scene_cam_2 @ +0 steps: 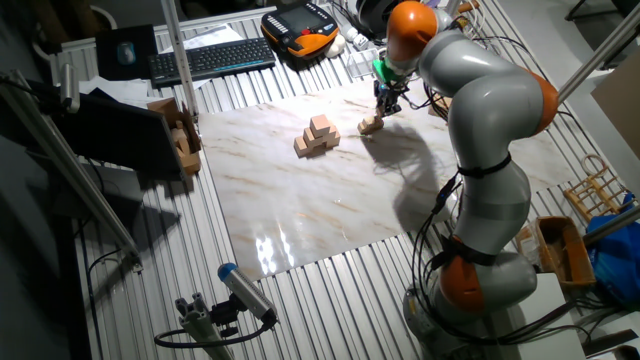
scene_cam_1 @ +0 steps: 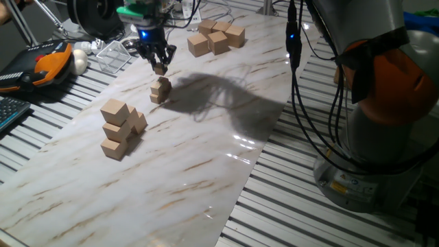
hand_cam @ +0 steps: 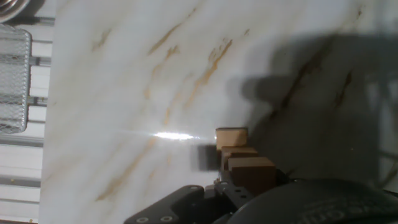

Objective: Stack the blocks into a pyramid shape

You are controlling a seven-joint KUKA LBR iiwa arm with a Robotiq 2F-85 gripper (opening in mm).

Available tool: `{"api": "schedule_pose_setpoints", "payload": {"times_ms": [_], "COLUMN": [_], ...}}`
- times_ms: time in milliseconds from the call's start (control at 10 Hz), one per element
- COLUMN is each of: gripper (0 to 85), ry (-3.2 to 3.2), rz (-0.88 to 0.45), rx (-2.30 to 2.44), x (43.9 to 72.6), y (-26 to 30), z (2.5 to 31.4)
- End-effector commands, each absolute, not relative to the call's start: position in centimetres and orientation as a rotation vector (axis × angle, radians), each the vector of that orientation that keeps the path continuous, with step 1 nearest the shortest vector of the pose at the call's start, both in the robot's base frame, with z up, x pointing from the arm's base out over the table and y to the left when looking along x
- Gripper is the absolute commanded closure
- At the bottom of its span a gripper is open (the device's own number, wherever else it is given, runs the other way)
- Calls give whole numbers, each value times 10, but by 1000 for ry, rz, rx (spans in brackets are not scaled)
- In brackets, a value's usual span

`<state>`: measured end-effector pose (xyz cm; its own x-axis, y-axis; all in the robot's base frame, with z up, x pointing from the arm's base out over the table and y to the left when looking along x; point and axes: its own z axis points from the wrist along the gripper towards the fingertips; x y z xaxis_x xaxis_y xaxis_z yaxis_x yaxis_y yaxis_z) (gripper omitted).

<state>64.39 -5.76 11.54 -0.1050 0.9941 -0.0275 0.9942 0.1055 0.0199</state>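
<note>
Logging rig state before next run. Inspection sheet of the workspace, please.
Surface: marble-look board on slatted table, glare patches.
Job's things: small block stack; one small block held just above it.
Clutter: larger cube pile; more cubes at far edge; wire basket.
Grippers: gripper, jaws shut on the held block.
Cables: black cables hang along the arm base.
Surroundings: keyboard, orange pendant.

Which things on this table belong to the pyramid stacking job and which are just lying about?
Job:
small block held in the gripper
small block stack below it

Lying about:
medium cube pile
large cubes
wire basket
teach pendant
keyboard
</note>
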Motion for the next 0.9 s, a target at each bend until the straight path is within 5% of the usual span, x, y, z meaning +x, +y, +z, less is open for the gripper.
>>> {"api": "schedule_pose_setpoints", "payload": {"times_ms": [0, 800], "gripper": [850, 850], "ry": [2311, 2308], "rz": [1, 65], "rx": [2080, 2078], "x": [645, 648], "y": [-57, -49], "z": [114, 100]}}
